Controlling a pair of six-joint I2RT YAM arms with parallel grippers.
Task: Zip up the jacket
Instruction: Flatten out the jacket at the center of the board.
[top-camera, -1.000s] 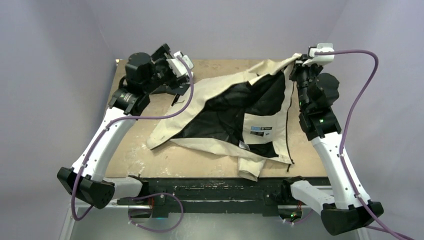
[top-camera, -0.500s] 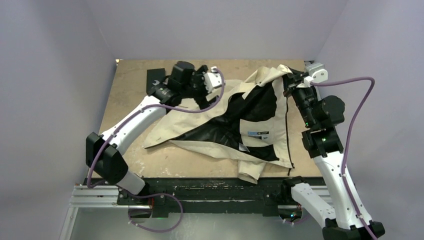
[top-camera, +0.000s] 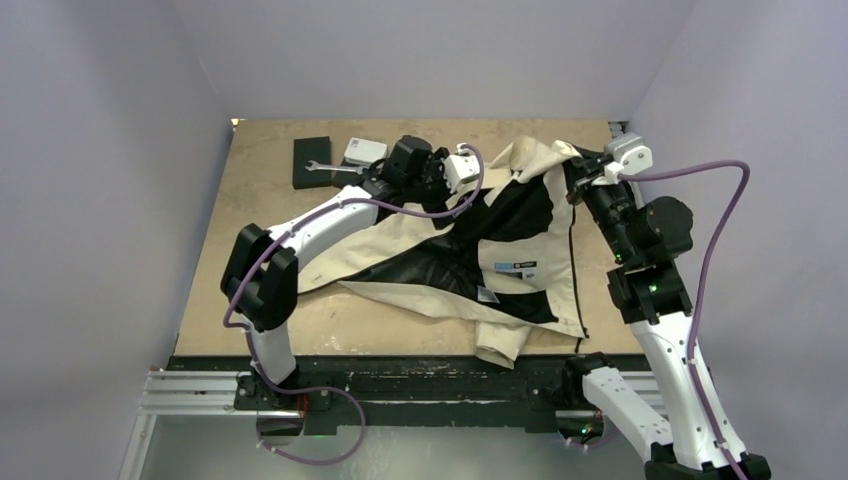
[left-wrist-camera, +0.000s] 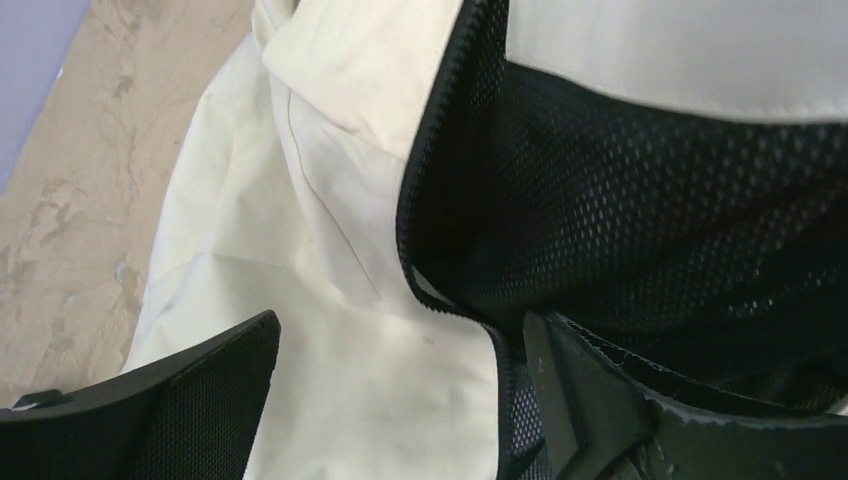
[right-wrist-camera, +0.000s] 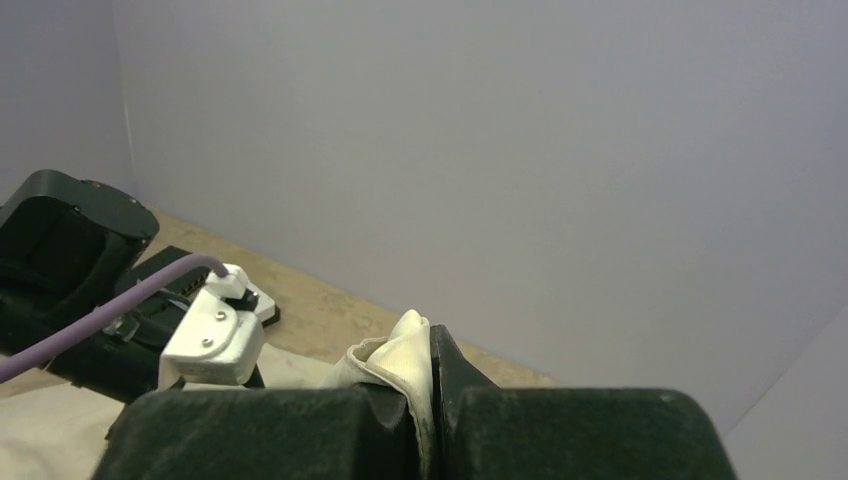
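Jacket (top-camera: 530, 255) lies open on the surface (top-camera: 260, 200), lining up. Right hand (right-wrist-camera: 425, 400) pinches a cream fold at the far corner, and left hand (left-wrist-camera: 400, 325) hangs wide over the zip (left-wrist-camera: 440, 100). Looks like setup to me. Next it needs to grab that edge and line both sides up.

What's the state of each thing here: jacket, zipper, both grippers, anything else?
jacket: unzipped, spread open on the table, black lining up.
zipper teeth: apart, not joined.
left gripper: open, over the zipper edge, holding nothing.
right gripper: shut on a fold of the jacket's cream fabric.
wrench: lying flat, untouched.
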